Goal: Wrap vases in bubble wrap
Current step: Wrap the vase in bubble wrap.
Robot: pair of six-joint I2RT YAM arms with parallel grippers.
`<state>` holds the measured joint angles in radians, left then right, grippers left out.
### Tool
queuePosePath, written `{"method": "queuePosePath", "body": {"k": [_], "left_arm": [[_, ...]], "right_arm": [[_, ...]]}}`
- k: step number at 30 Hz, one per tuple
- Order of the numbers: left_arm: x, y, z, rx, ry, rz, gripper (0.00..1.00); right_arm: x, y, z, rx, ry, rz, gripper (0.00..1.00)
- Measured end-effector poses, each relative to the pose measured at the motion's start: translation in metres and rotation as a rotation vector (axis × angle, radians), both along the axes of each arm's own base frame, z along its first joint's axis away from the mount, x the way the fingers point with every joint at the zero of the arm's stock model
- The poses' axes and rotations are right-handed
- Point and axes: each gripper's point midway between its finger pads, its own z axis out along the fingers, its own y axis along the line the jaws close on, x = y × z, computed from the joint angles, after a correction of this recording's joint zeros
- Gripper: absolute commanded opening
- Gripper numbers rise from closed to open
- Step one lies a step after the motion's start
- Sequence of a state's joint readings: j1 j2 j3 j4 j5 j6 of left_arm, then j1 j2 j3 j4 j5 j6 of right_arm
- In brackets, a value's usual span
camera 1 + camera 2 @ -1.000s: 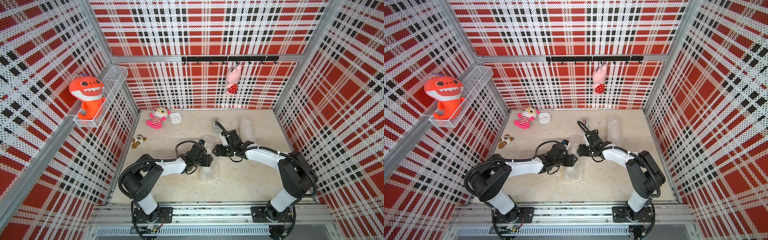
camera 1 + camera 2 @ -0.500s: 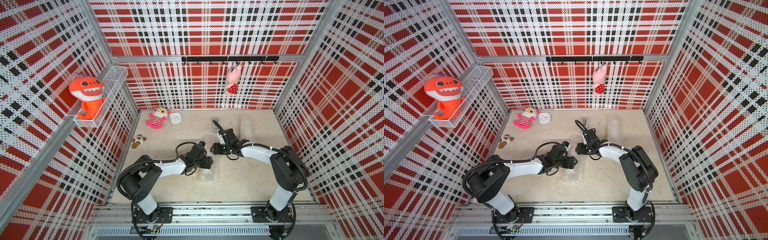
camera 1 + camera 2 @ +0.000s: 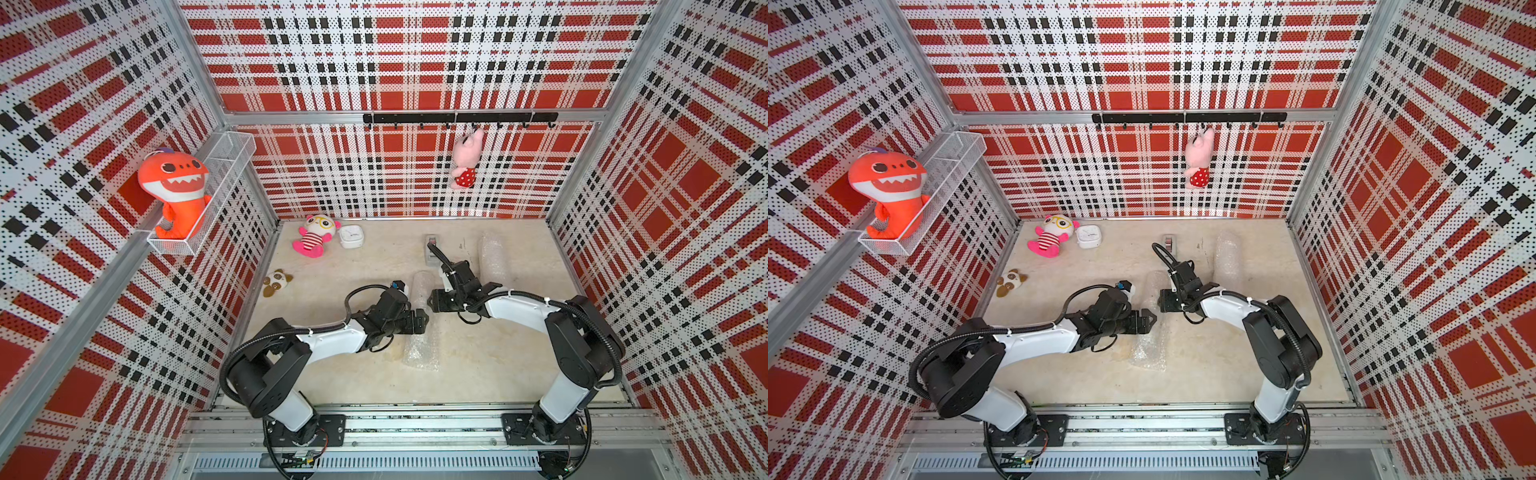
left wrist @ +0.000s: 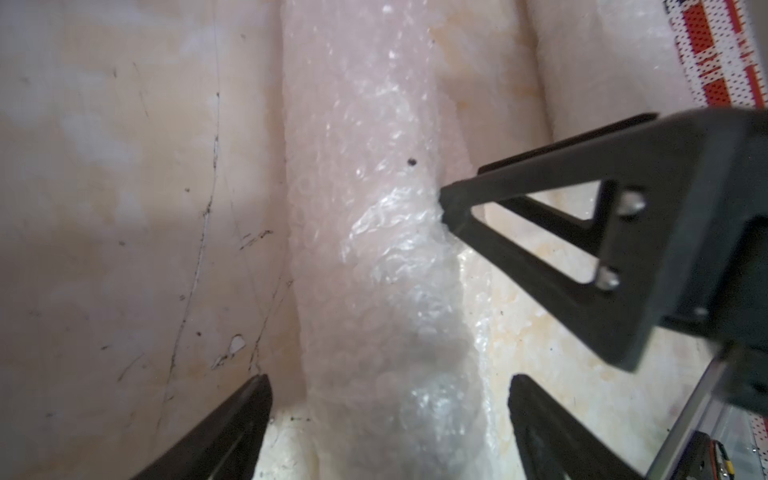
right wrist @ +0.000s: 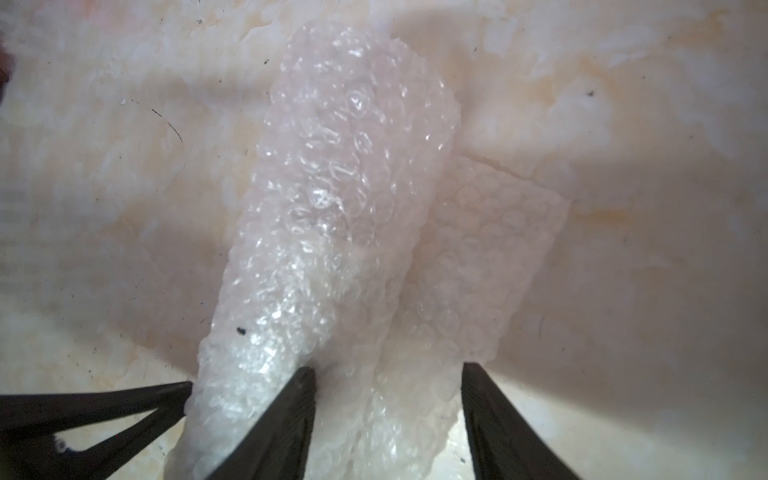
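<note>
A long roll of bubble wrap (image 3: 420, 351) (image 3: 1148, 351) lies on the table's middle. A second roll (image 3: 493, 257) (image 3: 1228, 257) lies at the back right. The vases are hidden; no bare ceramic shows. My left gripper (image 3: 423, 320) (image 3: 1151, 318) (image 4: 390, 415) is open, its fingers standing on either side of the middle roll (image 4: 374, 270) without touching it. My right gripper (image 3: 433, 301) (image 3: 1162, 301) (image 5: 386, 395) faces it from the other side, jaws apart over a loose flap of the wrap (image 5: 478, 257), one finger (image 4: 453, 203) pressing into the roll (image 5: 332, 187).
A grey tape dispenser (image 3: 432, 249) stands behind the right gripper. A small white box (image 3: 351, 237), a pink plush (image 3: 313, 239) and a small brown-and-white plush (image 3: 276, 282) lie at the back left. Patterned walls close three sides.
My left gripper's jaws have opened wider around the roll. The right arm has drawn in a little toward the roll, its jaws slightly narrower.
</note>
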<state>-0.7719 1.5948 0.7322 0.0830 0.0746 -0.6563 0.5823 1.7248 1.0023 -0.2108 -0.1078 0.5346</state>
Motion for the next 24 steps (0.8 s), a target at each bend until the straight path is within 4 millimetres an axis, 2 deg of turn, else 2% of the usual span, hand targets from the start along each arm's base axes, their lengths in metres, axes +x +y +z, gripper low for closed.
{"method": "queuePosePath", "body": {"k": [2,4,7,14,19,21,24], "left_arm": [[-0.005,-0.001,-0.014,0.025,0.030,-0.004,0.89],[-0.007,-0.003,-0.018,0.035,0.041,-0.006,0.87],[-0.006,-0.004,-0.018,0.041,0.035,-0.002,0.77],[-0.004,-0.004,-0.017,0.062,0.025,-0.014,0.73],[-0.006,-0.002,-0.016,0.082,0.010,-0.041,0.71],[-0.007,-0.001,-0.015,0.095,0.006,-0.053,0.71],[-0.010,0.002,-0.015,0.116,0.003,-0.068,0.70]], "right_arm": [[0.000,0.000,0.000,-0.003,0.000,0.003,0.58],[-0.001,-0.001,0.000,-0.007,0.001,0.006,0.58],[-0.004,-0.005,0.001,-0.007,0.009,0.007,0.56],[-0.019,-0.025,-0.002,0.081,0.084,-0.017,0.51],[-0.025,-0.023,-0.011,0.156,0.149,-0.026,0.47],[-0.024,-0.017,-0.013,0.189,0.160,-0.018,0.44],[-0.022,-0.009,-0.015,0.228,0.170,-0.009,0.31]]}}
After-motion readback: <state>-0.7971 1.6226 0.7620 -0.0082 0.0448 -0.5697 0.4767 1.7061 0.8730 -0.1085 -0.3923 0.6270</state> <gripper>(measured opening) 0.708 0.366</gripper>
